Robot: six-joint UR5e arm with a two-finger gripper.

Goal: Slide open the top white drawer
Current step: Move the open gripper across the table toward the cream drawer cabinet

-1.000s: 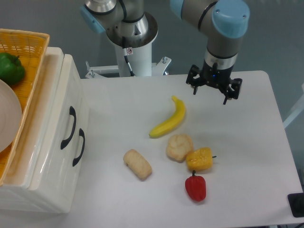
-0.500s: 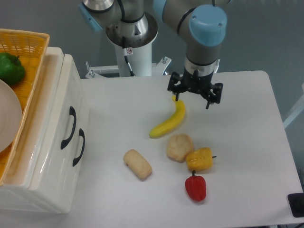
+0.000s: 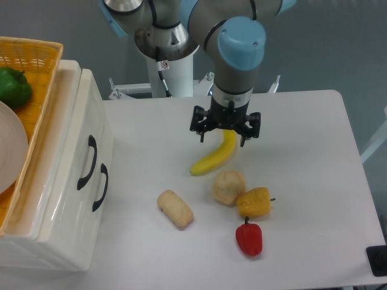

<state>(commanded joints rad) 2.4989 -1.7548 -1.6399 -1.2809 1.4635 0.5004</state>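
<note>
At the far left, one woven yellow basket (image 3: 45,72) sits on top of the cabinet (image 3: 60,241), and in it lie one green pepper (image 3: 13,86) and one pale plate (image 3: 9,154), both cut off by the frame edge. The cabinet is cream-white and glossy, standing at the left end of the white surface (image 3: 314,157). It has two drawers, each with one curved black handle. The top white drawer (image 3: 75,130) is the one nearer the cabinet's top, its handle (image 3: 88,162) showing on the front face; the lower drawer (image 3: 97,223) carries the second handle (image 3: 100,187) just beside it. Both fronts sit flush with the cabinet face.

Further right, on the open surface, lie five food items. One pale bread roll (image 3: 175,209) rests alone, apart from the rest. One yellow banana (image 3: 213,155) lies on a slant, its upper end partly hidden under the arm's tool. One round cream-coloured bun (image 3: 228,188) touches one yellow pepper (image 3: 254,202), and one red pepper (image 3: 248,238) lies just below them.

The tool (image 3: 222,138) hangs from the single arm above the banana's upper end, well apart from the cabinet. Its two fingers point down with a plain gap between them and hold nothing. Behind it stands the arm's white base column (image 3: 171,72). At the bottom right corner one dark object (image 3: 377,261) is cut off by the frame.
</note>
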